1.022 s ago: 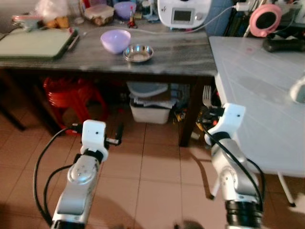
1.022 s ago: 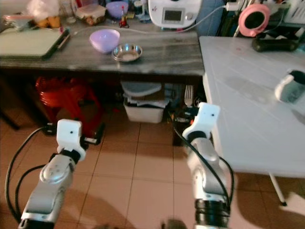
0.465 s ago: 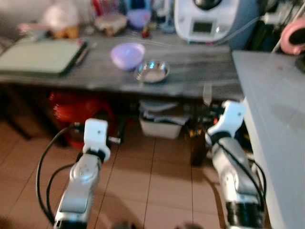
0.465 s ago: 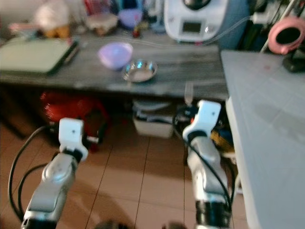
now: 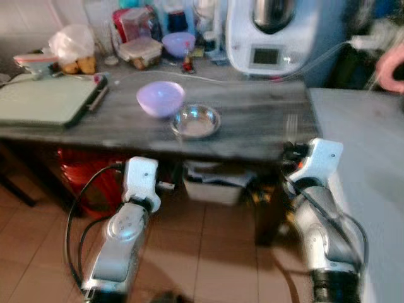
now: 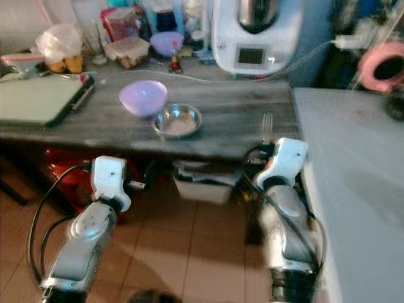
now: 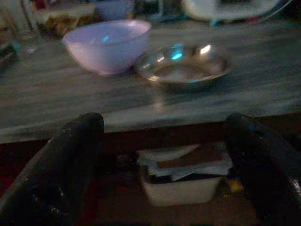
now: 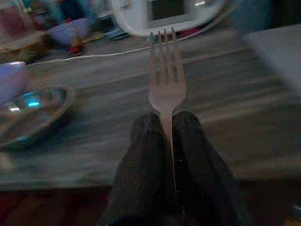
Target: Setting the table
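Between right gripper [image 8: 162,129] jaws, slim steel fork [image 8: 166,80], left gripper [image 7: 160,155] jaws wide, empty.

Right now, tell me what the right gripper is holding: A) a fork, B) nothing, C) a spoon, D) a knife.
A: the right gripper has its fingers shut on the handle of a fork, tines pointing out over the dark table.

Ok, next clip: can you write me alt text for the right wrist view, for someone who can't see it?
The right gripper holds a silver metal fork by its handle between two black fingers, tines pointing ahead over a grey wood-grain table. A shallow steel dish sits to one side, with a white kitchen appliance beyond at the table's far edge.
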Available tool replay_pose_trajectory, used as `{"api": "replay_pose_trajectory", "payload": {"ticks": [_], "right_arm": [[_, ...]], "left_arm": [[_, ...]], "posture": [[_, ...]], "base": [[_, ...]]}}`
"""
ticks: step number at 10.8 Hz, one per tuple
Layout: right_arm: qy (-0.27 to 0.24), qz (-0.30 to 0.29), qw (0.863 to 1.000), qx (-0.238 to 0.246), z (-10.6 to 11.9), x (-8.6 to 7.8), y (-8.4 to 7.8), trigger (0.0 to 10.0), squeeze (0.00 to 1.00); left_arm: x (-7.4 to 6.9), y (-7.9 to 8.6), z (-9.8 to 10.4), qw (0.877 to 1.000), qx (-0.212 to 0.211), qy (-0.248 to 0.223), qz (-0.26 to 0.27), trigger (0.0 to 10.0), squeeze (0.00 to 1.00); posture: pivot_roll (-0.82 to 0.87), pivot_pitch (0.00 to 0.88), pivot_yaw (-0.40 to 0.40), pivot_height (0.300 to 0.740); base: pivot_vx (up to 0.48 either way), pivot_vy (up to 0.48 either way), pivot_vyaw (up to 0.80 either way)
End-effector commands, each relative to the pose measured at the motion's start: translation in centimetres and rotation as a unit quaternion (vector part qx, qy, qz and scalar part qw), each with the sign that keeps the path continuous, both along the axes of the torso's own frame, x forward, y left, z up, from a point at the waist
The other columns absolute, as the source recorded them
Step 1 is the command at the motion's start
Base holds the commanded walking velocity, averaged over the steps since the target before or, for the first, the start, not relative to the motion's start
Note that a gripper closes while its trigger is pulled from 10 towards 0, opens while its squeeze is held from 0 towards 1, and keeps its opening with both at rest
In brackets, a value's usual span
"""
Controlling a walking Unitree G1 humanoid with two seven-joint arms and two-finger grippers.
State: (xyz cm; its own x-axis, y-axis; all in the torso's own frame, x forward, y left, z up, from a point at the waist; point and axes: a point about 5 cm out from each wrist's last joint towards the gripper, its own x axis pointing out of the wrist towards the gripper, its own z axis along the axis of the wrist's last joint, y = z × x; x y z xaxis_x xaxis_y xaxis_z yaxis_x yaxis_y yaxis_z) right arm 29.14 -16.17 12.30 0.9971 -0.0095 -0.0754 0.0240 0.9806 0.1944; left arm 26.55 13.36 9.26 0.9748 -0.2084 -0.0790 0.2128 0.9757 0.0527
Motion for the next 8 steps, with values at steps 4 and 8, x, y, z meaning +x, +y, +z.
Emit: {"api": "replay_pose_trajectory", "payload": {"ticks": [4, 8], "right_arm": [[-0.005, -0.017, 1.0, -0.01, 0.19, 0.01, -0.8, 10.0, 0.0], [-0.002, -0.023, 1.0, -0.008, -0.02, 0.13, -0.98, 10.0, 0.0]], "left_arm": [[0.05, -0.39, 0.24, 1.0, -0.026, 0.001, 0.002, 10.0, 0.0], [0.03, 0.44, 0.62, 1.0, -0.014, -0.017, 0.02, 10.0, 0.0]], "posture": [[-0.04, 0.017, 0.041, 0.74], [-0.04, 0.018, 0.043, 0.74]], "base": [[0.38, 0.17, 0.0], [0.0, 0.33, 0.0]]}}
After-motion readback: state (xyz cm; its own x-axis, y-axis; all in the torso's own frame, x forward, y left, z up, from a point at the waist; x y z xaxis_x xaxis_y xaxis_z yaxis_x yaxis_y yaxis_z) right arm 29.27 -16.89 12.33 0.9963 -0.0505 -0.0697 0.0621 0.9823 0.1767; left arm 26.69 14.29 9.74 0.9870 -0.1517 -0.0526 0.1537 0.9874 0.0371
